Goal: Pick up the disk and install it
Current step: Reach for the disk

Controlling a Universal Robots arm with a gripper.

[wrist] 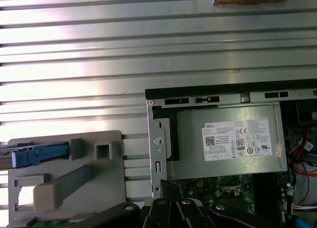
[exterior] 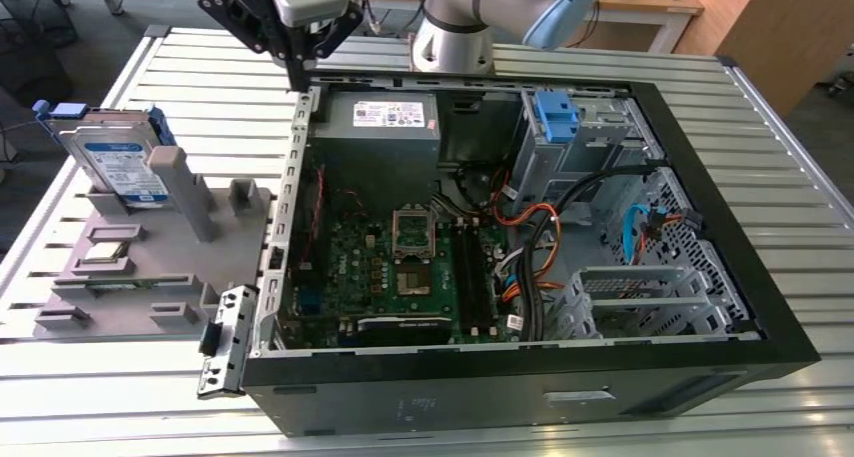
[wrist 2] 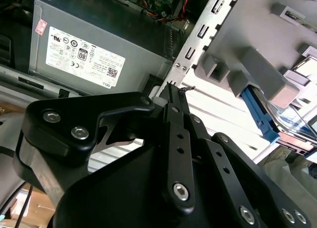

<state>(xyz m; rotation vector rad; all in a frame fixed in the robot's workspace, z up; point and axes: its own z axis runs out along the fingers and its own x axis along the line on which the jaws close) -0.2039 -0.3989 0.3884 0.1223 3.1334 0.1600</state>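
The gripper (exterior: 295, 75) hangs above a corner of the open computer case (exterior: 747, 307), just by the power supply (exterior: 387, 117), with its 2 fingers pressed together and nothing between them. The disk (exterior: 118, 165) stands on edge in a slot of the grey fixture (exterior: 147, 267) on the table (exterior: 134, 417), at the exterior view's left, well apart from the gripper. Held upright like that, its blue carrier frame is probably left free for a grasp from above. It is not yet picked up.

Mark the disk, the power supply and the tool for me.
disk (exterior: 118, 165): exterior view, on its label.
power supply (exterior: 394, 115): exterior view, on its white sticker.
tool (exterior: 295, 75): exterior view, between its fingertips.
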